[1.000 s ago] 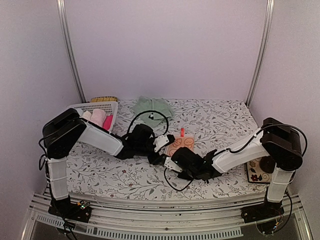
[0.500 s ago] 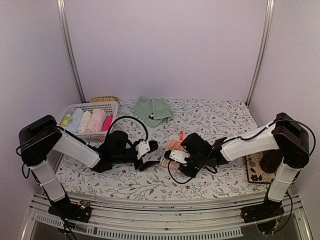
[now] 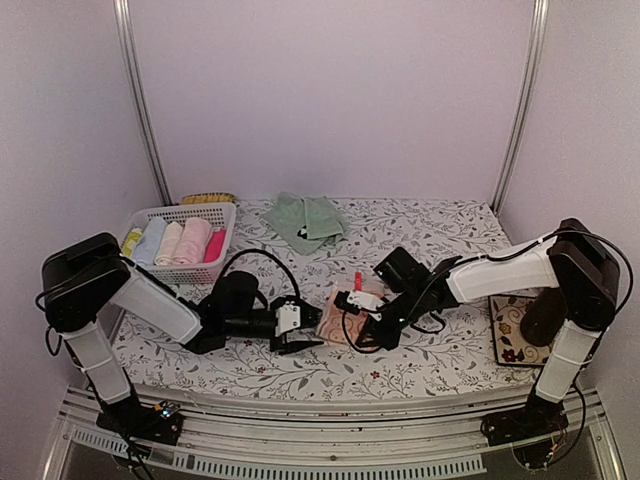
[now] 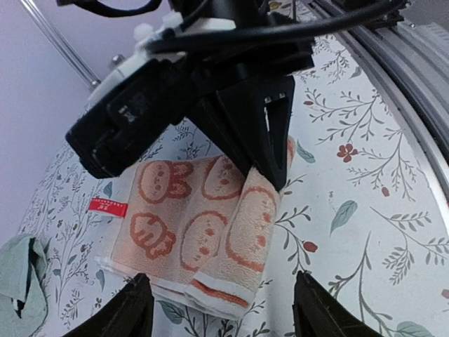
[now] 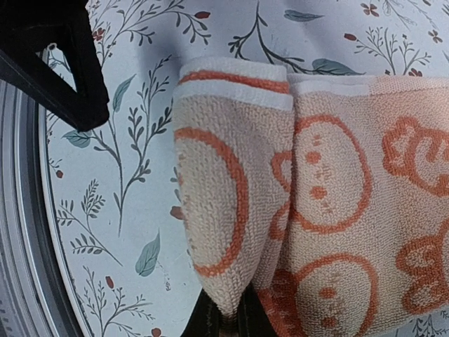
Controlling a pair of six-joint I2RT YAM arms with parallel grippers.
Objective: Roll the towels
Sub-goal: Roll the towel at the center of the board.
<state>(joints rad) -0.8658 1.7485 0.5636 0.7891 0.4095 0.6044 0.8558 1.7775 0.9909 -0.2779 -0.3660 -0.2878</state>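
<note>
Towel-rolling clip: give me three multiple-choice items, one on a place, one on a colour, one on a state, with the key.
1. Where does the green towel lie?
A. at the table's far edge
B. at its near edge
C. hanging off its right side
2. What colour is the orange towel's tag?
A. red
B. blue
C. black
3. The right claw is:
A. wide open above the towel
B. shut on the towel's rolled edge
C. shut on nothing
Key: 1 A, the top view shows it at the back; 2 A, the left wrist view shows red; 3 B, the right wrist view shows the fold pinched.
</note>
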